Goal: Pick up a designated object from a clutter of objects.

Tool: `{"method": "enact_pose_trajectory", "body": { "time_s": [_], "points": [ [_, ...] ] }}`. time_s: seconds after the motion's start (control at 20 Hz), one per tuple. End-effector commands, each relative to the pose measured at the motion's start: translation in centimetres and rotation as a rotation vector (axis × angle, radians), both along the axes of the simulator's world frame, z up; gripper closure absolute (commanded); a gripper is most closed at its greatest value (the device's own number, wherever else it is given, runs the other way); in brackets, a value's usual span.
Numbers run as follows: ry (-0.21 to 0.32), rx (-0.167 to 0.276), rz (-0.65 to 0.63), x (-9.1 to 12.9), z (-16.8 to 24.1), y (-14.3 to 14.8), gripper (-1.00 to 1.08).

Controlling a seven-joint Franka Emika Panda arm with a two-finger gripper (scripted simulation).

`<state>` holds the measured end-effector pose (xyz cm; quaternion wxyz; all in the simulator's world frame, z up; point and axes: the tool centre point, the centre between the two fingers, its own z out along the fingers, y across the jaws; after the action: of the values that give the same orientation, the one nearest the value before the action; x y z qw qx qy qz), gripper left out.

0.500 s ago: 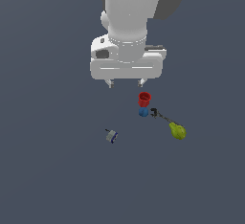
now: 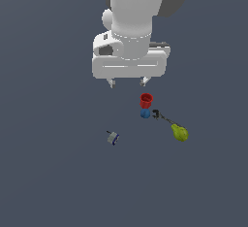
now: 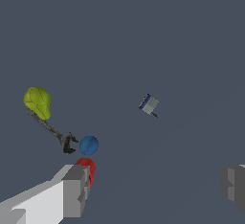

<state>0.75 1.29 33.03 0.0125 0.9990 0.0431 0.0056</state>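
Seen across the exterior view from its left: a small grey-blue piece (image 2: 113,137) lying alone on the dark floor (image 2: 43,172), well apart from the rest; above it the gripper (image 2: 128,82) hanging in the air, fingers spread wide with nothing between them. Further toward the exterior view's right, a red cup (image 2: 146,100) touching a blue ball (image 2: 145,114), then a thin dark long-handled tool (image 2: 162,117) slanting away to the yellow-green pear (image 2: 180,133) at its far end, resting on the floor, clear of the gripper.

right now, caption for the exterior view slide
Open end effector above red cup, blue ball, tool and pear.
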Motion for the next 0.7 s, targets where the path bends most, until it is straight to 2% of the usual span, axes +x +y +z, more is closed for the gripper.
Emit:
{"method": "enact_pose_trajectory", "body": {
  "time_s": [0.0, 0.35, 0.65],
  "points": [
    [-0.004, -0.006, 0.013, 0.1, 0.2, 0.1, -0.92],
    [-0.003, -0.005, 0.009, 0.2, -0.1, 0.3, -0.92],
    [-0.002, -0.009, 0.002, 1.2, -1.8, 2.2, -0.92]
  ]
}}
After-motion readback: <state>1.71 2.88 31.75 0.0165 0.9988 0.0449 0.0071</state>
